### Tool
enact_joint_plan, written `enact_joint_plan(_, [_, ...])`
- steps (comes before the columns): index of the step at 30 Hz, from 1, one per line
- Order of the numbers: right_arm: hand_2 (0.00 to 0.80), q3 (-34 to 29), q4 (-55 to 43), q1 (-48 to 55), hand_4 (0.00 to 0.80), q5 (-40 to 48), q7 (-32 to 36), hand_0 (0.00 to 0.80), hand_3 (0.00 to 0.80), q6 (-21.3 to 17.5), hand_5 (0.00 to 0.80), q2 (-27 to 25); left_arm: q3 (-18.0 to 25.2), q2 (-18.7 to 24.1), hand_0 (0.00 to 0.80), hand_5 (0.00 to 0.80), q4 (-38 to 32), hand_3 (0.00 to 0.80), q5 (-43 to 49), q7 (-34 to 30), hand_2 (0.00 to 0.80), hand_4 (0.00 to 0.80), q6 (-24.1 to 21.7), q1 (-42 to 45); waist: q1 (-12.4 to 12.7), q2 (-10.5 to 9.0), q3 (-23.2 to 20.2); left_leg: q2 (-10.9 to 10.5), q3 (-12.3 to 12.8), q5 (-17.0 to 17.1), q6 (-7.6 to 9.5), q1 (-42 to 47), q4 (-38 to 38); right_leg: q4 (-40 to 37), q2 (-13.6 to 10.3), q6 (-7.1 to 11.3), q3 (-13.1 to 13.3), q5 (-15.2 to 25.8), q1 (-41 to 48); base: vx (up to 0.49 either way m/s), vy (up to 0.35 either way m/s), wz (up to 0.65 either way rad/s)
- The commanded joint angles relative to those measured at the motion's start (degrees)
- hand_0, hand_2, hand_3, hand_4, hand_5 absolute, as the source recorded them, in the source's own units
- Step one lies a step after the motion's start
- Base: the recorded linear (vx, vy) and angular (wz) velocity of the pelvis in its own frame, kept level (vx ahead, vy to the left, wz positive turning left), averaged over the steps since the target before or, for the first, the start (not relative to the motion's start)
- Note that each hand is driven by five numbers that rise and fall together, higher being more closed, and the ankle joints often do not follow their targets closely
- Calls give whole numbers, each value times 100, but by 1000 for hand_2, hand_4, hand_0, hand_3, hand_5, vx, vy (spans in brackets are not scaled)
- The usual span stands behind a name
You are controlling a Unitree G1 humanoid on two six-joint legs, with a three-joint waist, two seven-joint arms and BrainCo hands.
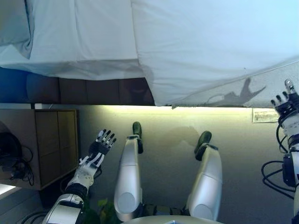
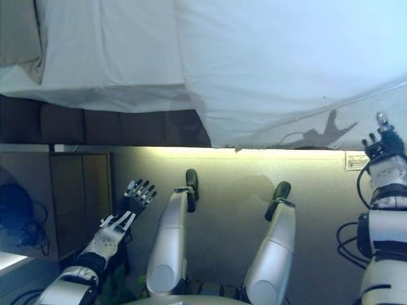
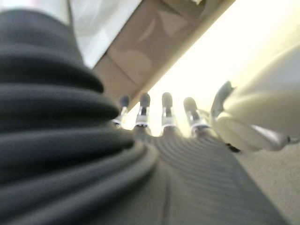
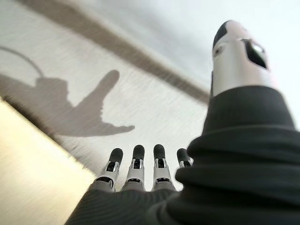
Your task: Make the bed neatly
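The bed fills the top of the eye views. A white duvet covers its right part and hangs over the near edge at the right. To its left lies a pale sheet, and a pillow shows at the far left. The dark bed base shows below the sheet. My left hand is open and empty, low over the floor, apart from the bed. My right hand is open and empty, raised close to the hanging duvet edge at the far right; its wrist view shows straight fingers before the cloth.
A wooden bedside cabinet stands at the left by the bed, near my left arm. A strip of light runs along the floor under the bed edge. A white label lies on the floor at the right.
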Motion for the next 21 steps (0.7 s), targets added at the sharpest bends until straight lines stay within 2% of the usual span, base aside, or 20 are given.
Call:
enact_joint_plan(1, [0, 192, -254, -120, 0, -155, 225, 0, 0, 188, 0, -258, -190, 224, 0, 0, -59, 0, -307, -162, 0, 0, -180, 432, 37, 39, -2, -177, -103, -242, 391, -97, -15, 369, 157, -285, -141, -81, -247, 40, 2, 2])
enact_joint_plan(4, [0, 426, -341, -295, 0, -312, 442, 0, 0, 622, 0, -292, -213, 214, 0, 0, -157, 0, -313, -246, 0, 0, -218, 553, 64, 50, -1, -180, -126, -192, 412, -154, -11, 430, 192, -338, -128, -101, -314, 45, 6, 1])
enact_joint_plan(8, [0, 689, -374, -476, 0, -430, 770, 0, 0, 891, 0, -361, -228, 230, 0, 0, -258, 0, -333, -428, 0, 0, -234, 752, 127, 84, 0, -189, -132, -120, 433, -147, -47, 493, 196, -374, -148, -123, -316, 61, 26, 4])
enact_joint_plan(21, [0, 1416, -444, -1840, 0, -516, 733, 0, 0, 870, 0, -395, -143, 337, 0, 0, -746, 0, -428, -433, 0, 0, -225, 1130, 383, 281, 0, -262, -198, 94, 456, -378, -29, 918, 134, -469, -121, -253, -580, 30, 16, 6])
